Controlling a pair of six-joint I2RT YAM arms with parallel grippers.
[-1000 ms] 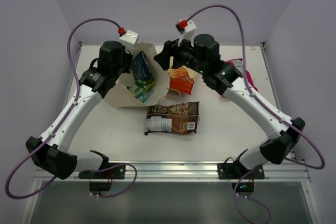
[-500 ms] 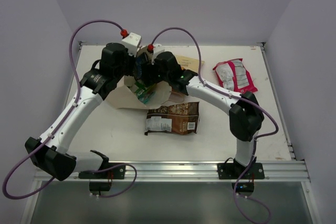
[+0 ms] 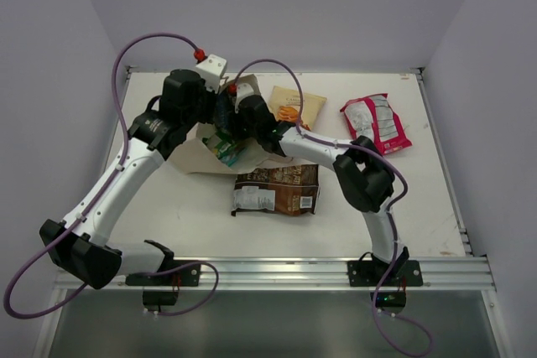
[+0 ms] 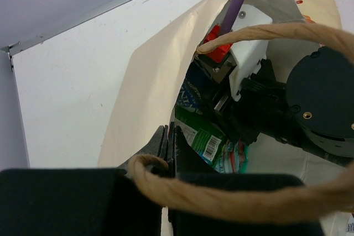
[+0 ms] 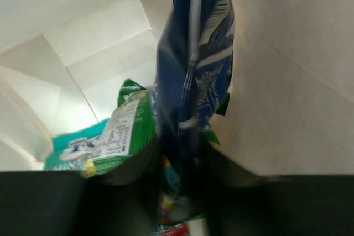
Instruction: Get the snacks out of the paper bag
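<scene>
Just changed: the right arm, which was outside the bag a second ago above the orange-and-cream chips (image 3: 295, 107) on the bench (image 3: 168, 207), has swung into the paper bag's mouth.
Meaning for you: three packets are out, three remain, so I judge the task to be about half done.
Out on the bench: the chips, the long dark brown packet (image 3: 275, 188) in front of the bag, and the pink-and-white packet (image 3: 375, 122) well apart at the right.
Inside the bag: the dark blue packet (image 5: 193, 70) stands on edge, the small green packet (image 5: 131, 131) is beside it, and the teal candy pack (image 5: 63, 150) lies deeper.
Right end effector (image 5: 182, 189): its fingers flank the dark blue packet, but you cannot tell whether they have clamped yet (the tips are dark and blurred).
Left end effector (image 4: 167, 139): clenched on the bag's rim beside a cord handle (image 4: 249, 205), holding the mouth agape.
Likely step: grasping the blue packet to lift it out.
Surface: a white bench, matte and lightly scuffed, with a metal rail (image 3: 277, 272) along the near edge.
Room: plain pale lilac walls (image 3: 277, 6) close around the bench on three sides.
</scene>
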